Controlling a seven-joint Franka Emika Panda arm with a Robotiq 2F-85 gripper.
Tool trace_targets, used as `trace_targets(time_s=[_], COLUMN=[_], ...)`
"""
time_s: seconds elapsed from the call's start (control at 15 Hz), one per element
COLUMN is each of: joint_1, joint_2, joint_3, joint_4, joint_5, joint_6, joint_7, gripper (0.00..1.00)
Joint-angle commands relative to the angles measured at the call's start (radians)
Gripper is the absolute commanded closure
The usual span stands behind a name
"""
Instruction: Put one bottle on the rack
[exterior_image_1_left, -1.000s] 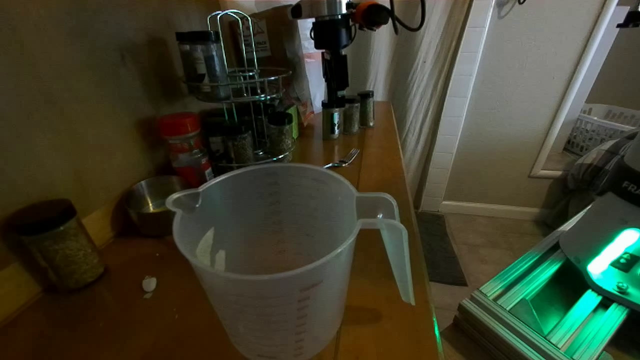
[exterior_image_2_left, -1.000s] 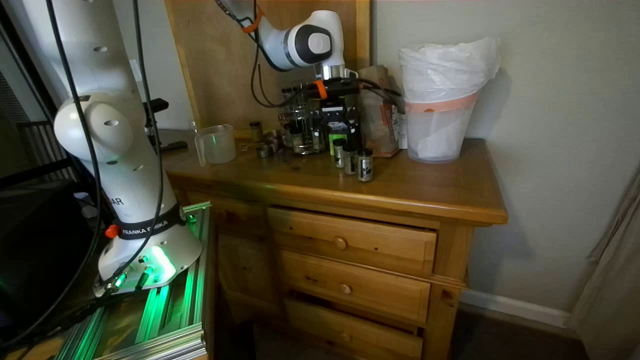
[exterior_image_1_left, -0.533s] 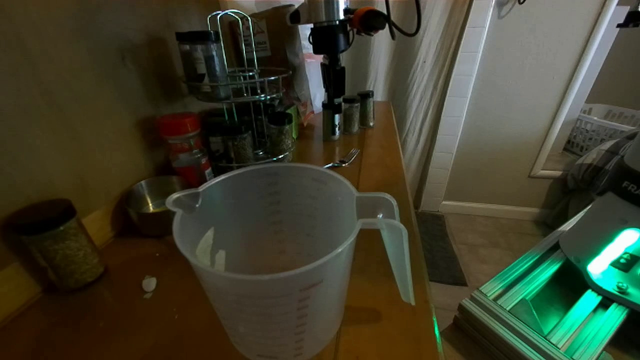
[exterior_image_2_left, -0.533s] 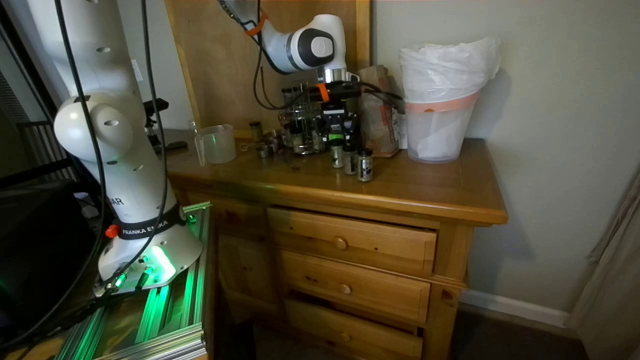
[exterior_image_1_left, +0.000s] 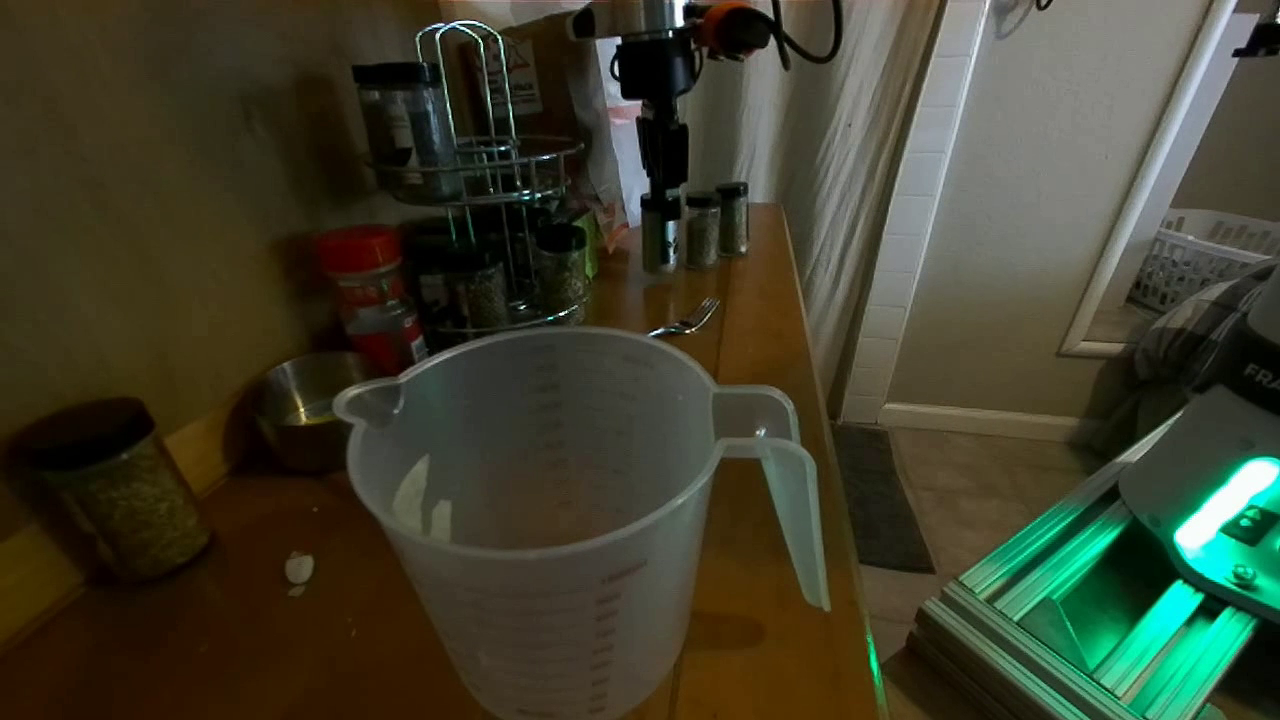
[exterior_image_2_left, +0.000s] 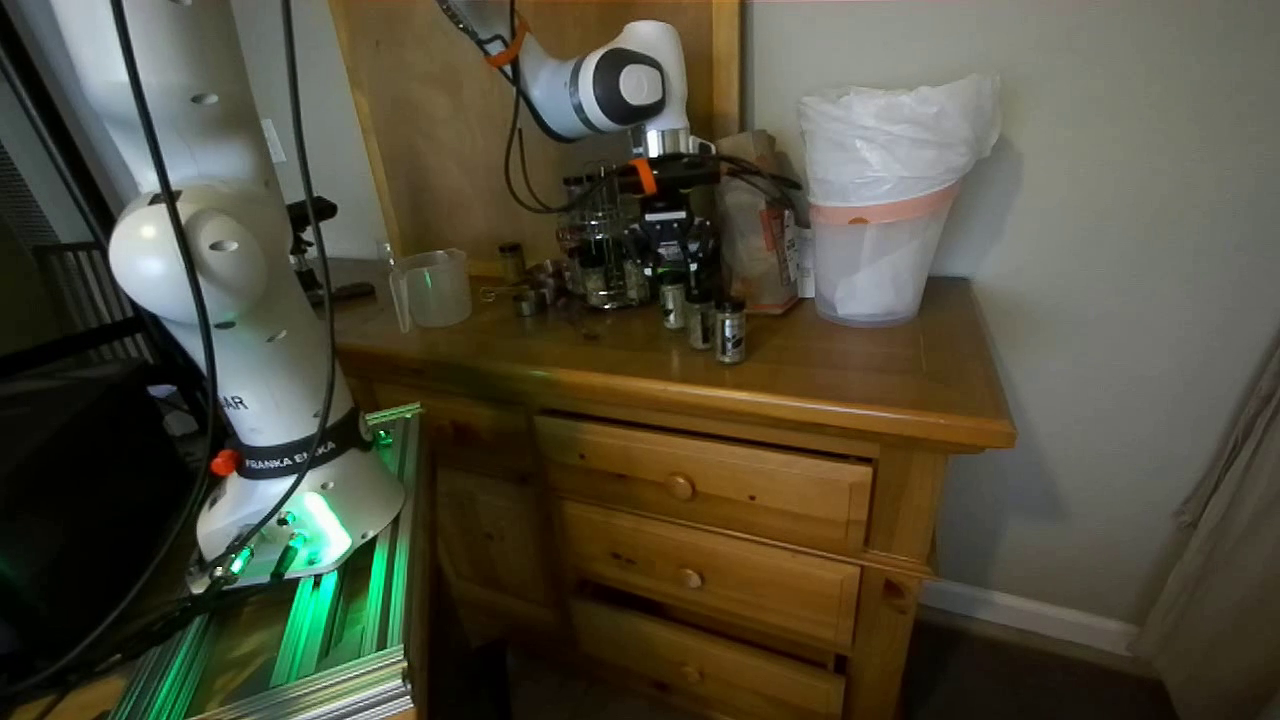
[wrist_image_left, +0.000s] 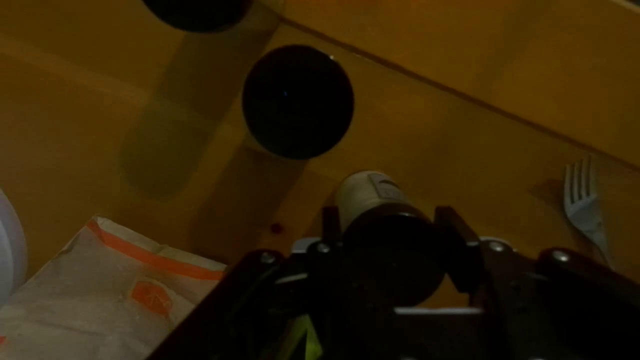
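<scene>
Before a pale wall (exterior_image_2_left: 1090, 230) stands a wooden dresser (exterior_image_2_left: 560, 352) with drawers, and the light on its top is rather dim. The bottle (exterior_image_1_left: 660, 240), a small jar with a dark cap, is upright in both exterior views, its base just above the wood. The gripper (wrist_image_left: 391, 237) is closed on it: in the wrist view, the cap is between the two fingers (wrist_image_left: 331, 225), and a part of the label is visible beyond. Two similar jars stand near it in a row, a middle jar (exterior_image_1_left: 703, 232) and an end jar (exterior_image_1_left: 734, 222). On the opposite side, apart from the bottle, is the rack (exterior_image_1_left: 513, 152) of chrome wire, with a looped handle on top. Its upper tier carries a dark-capped jar (exterior_image_1_left: 402, 122); its lower tier carries several more, partly hidden. Just beside the rack is a red-lidded jar (exterior_image_1_left: 372, 300), after it a metal cup (exterior_image_1_left: 300, 440) and, farther along the dresser, one more jar (exterior_image_1_left: 130, 505). In an exterior view, a fork (exterior_image_1_left: 690, 323) lies between the bottle and a large translucent measuring jug (exterior_image_1_left: 560, 610). Behind the gripper, in an exterior view, is a paper bag (exterior_image_2_left: 765, 250), and next to it a bin (exterior_image_2_left: 880, 250) with a white liner.
</scene>
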Motion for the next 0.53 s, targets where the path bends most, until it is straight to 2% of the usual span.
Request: trace_targets(time_s=[0.0, 0.33, 0.47], joint_1=[0.010, 0.060, 0.092], joint_2=[-0.157, -0.334, -0.394], joint_3=[0.030, 0.048, 0.047], joint_4=[-0.051, -0.022, -0.007], joint_5=[0.020, 0.021, 0.034], joint_6=[-0.115, -0.395, -0.441], joint_7=[-0.041, -0.071, -0.107], gripper=[0.76, 0.76, 0.76])
